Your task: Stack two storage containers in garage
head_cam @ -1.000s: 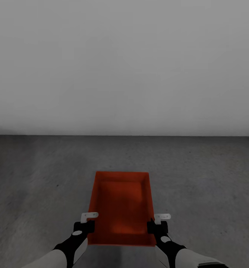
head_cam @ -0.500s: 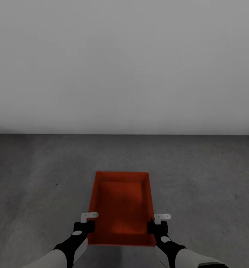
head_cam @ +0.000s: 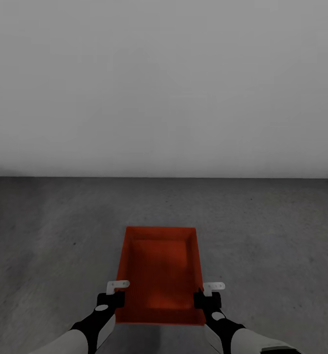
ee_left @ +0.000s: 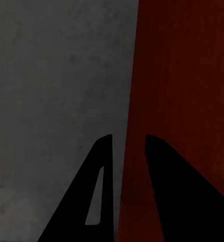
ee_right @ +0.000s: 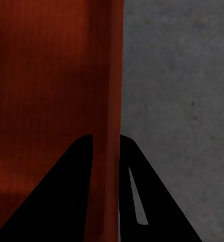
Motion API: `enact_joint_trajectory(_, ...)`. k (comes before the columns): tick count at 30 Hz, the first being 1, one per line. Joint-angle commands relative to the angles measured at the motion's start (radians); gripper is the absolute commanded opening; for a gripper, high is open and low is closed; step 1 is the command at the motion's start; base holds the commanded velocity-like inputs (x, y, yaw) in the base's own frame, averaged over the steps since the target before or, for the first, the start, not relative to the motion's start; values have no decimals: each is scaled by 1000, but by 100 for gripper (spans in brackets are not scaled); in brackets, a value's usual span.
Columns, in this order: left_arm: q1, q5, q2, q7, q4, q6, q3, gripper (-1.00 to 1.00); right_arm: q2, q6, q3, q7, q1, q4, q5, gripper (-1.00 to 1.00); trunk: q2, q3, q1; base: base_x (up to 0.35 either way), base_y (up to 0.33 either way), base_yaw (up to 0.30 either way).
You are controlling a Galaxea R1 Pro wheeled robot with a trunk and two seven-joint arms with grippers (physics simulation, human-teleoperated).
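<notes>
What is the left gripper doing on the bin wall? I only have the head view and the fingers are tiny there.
Observer: In the left wrist view, the left gripper straddles the storage container's side wall, one finger inside and one outside.
Operator: Clamped?
Observer: Cannot tell. A thin sliver of grey floor shows between the outer finger and the wall.
Operator: Right side?
Observer: In the right wrist view, the right gripper has the wall between its fingers with a gap visible by the inner finger, so I cannot tell if it is shut on it.
</notes>
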Motion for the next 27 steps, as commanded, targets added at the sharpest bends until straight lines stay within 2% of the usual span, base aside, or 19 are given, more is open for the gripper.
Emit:
enact_joint_trajectory(1, 0, 3, 0, 11, 3, -5, 19, -100, 2, 1, -49, -4, -1, -2, 30, -100, 0, 0, 0, 0, 0, 0)
enact_joint_trajectory(8, 0, 3, 0, 11, 3, -5, 19, -100, 1, 1, -49, -4, -1, -2, 30, -100, 0, 0, 0, 0, 0, 0)
enact_joint_trajectory(27, 0, 3, 0, 11, 3, -5, 19, -100, 2, 0, -49, -4, -1, -2, 30, -100, -133, -60, 73, 0, 0, 0)
